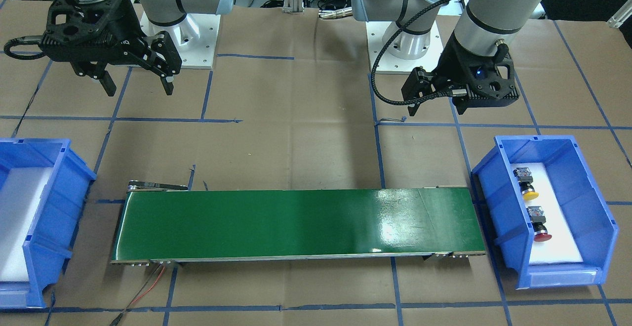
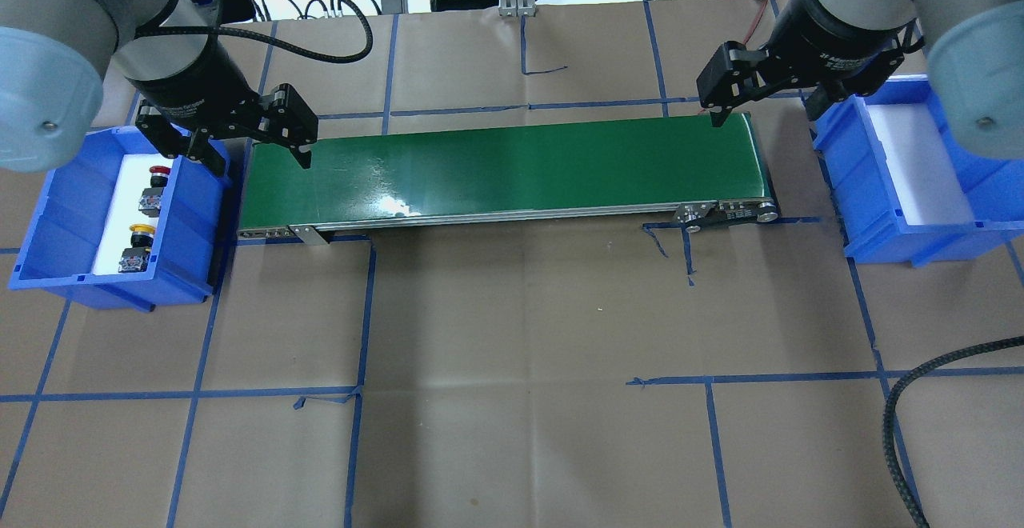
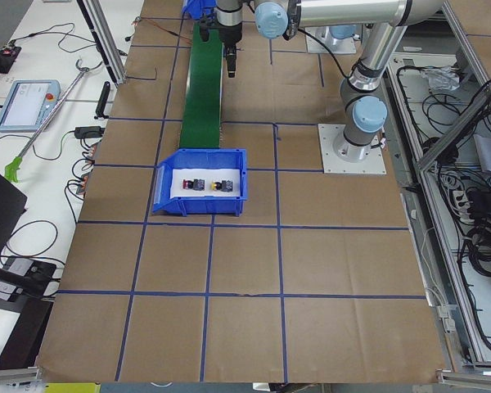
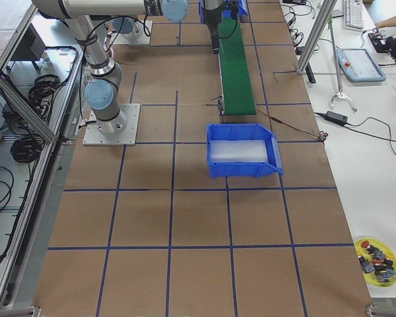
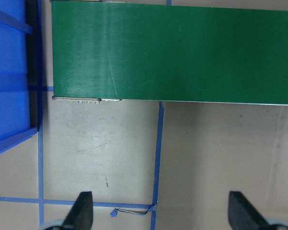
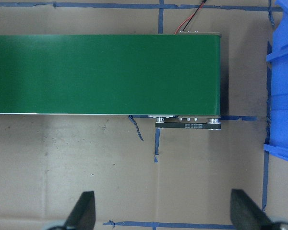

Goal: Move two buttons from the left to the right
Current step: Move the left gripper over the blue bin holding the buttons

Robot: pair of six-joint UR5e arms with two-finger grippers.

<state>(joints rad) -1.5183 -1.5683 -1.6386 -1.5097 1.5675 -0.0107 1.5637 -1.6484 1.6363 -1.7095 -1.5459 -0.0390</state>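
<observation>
1. Find the yellow button (image 1: 527, 184) and the red button (image 1: 539, 224) on the white pad (image 1: 563, 227) of the left bin (image 1: 592, 202), toward the left edge of the desk (image 2: 512, 312). Lying on their sides, not touching, caps toward the operators' edge, yellow nearer the robot's edge.
2. See the left gripper (image 5: 161, 213) spread wide and empty, hanging over bare desk on the robot's side of the conveyor belt (image 2: 512, 164), not over the bin.
3. See the right gripper (image 6: 163, 213) likewise spread and empty, near the belt's right end, beside the right bin (image 2: 904, 244) toward the right edge.
4. Expect small, light, rigid parts, probably hard plastic, with no give and little risk of crushing.
5. Avoid the domed caps: smooth, rounded, likely to slip out.
6. Pinch across the flat sides of the grey-black block, or at the black collar, coming straight down between the bin walls.
</observation>
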